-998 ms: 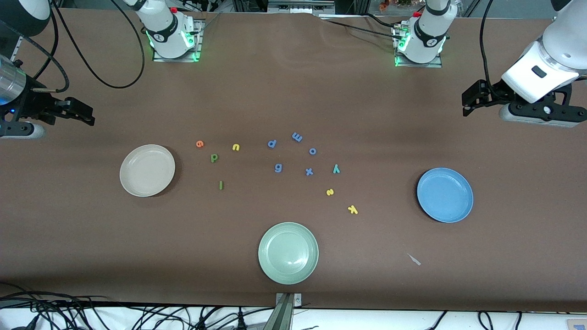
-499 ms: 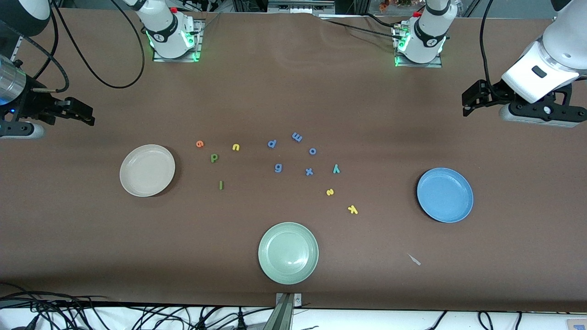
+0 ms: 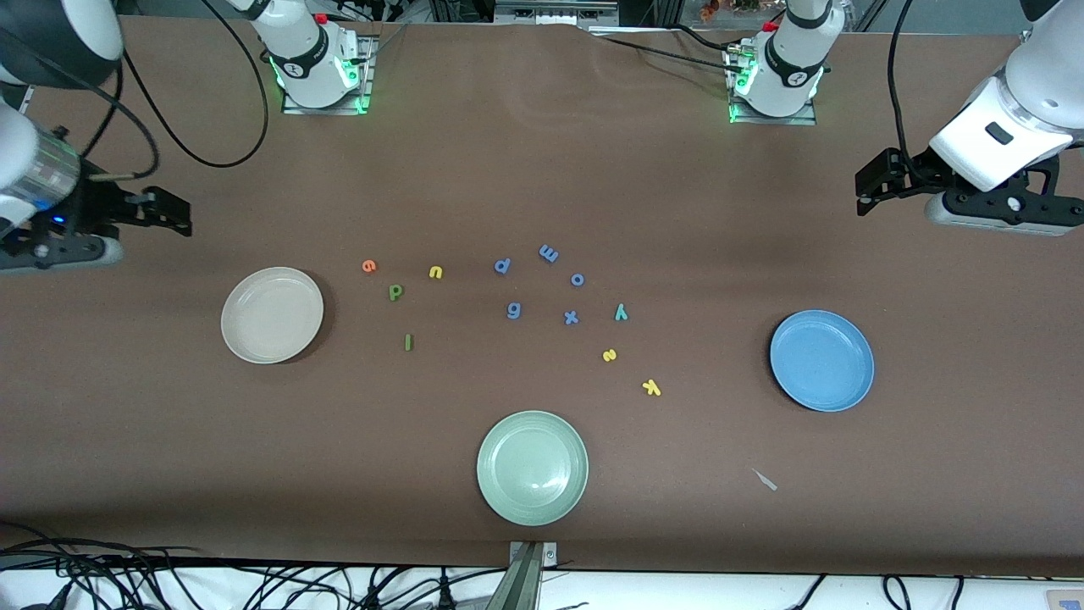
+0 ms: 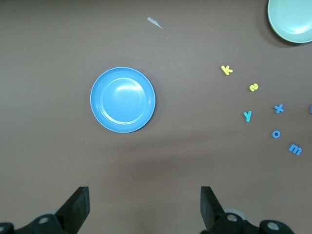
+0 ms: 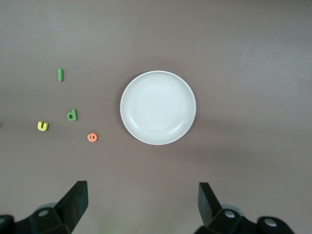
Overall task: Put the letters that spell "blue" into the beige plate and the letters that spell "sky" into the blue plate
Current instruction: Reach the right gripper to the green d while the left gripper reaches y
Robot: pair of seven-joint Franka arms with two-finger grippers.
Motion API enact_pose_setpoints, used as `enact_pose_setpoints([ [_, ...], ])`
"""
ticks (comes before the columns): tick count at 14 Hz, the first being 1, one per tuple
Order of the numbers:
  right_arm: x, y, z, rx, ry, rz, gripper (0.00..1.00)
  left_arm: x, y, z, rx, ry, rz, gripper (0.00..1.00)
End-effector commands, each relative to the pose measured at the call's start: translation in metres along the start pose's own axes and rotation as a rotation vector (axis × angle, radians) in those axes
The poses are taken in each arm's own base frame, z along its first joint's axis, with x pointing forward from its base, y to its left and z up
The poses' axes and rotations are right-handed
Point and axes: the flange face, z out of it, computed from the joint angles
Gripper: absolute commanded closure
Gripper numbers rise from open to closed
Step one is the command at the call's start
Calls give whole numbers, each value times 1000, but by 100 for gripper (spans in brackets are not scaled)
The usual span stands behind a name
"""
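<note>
Five periwinkle-blue letters (image 3: pixel 549 252) sit in a loose bunch mid-desk: p, m, o, g and x. They're right between the two groups that matter. Taking the front view as a clock face centred on that bunch, a pale green plate (image 3: pixel 532 468) sits empty at 6 o'clock near the camera edge. A little pale scrap (image 3: pixel 765 479) lies around 5 o'clock. The brown desk (image 3: pixel 542 169) has nothing else on it, and nothing lies on top of any letter.

The beige plate (image 3: pixel 272 315) is at 9 o'clock, plain cream and shallow, with nothing in it. Its four letters lie flat on the desk between it and the blue bunch. They're the orange e (image 3: pixel 368 266), dark green d (image 3: pixel 395 291), yellow u (image 3: pixel 435 272) and green l (image 3: pixel 408 341). The l is just a straight bar, nearest the camera of the four.

The blue plate (image 3: pixel 821 360) is at roughly 4 o'clock, plain medium blue and also empty. The teal y (image 3: pixel 621 313), yellow s (image 3: pixel 609 355) and yellow k (image 3: pixel 651 388) run in a diagonal toward it. The k is closest to the plate, and all three are well apart from it.

The left pincer (image 4: pixel 144 201) hangs over bare desk at 1 o'clock of the blue plate, fingers spread wide, holding nothing. The right pincer (image 5: pixel 141 197) hangs over bare desk at 10 o'clock of the beige plate. It's also spread apart and empty.
</note>
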Motion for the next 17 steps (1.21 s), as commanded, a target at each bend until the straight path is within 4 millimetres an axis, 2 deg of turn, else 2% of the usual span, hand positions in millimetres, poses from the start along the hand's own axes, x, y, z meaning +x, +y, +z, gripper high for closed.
enact_pose_setpoints([
  [1, 24, -37, 25, -9, -36, -70, 0, 3, -14, -3, 29, 6, -21, 0],
  [2, 33, -45, 46, 34, -64, -70, 0, 5, -24, -1, 27, 1, -39, 0],
  [4, 52, -68, 73, 72, -42, -22, 0, 12, -32, 16, 32, -34, -52, 0],
  [5, 59, -85, 87, 73, -47, 2, 0, 12, -36, 17, 63, -35, -53, 0],
  [7, 72, -119, 114, 68, -35, 53, 0, 13, -37, 17, 99, -33, -48, 0],
  [9, 79, -141, 146, 70, -10, 91, 0, 13, -34, 17, 95, -33, -45, 0],
  [11, 73, -153, 186, 76, 33, 129, 0, 17, -26, 25, 85, -43, -32, 0],
  [13, 62, -163, 216, 82, 71, 155, 0, 29, -15, 48, 38, -78, -18, 0],
  [14, 57, -176, 230, 85, 90, 152, 0, 40, -14, 66, -2, -75, -22, 0],
  [16, 41, -196, 261, 94, 119, 166, 0, 50, 10, 89, -21, -48, 12, 0],
  [17, 33, -202, 277, 98, 134, 165, 0, 53, 34, 107, -20, -36, 49, 0],
])
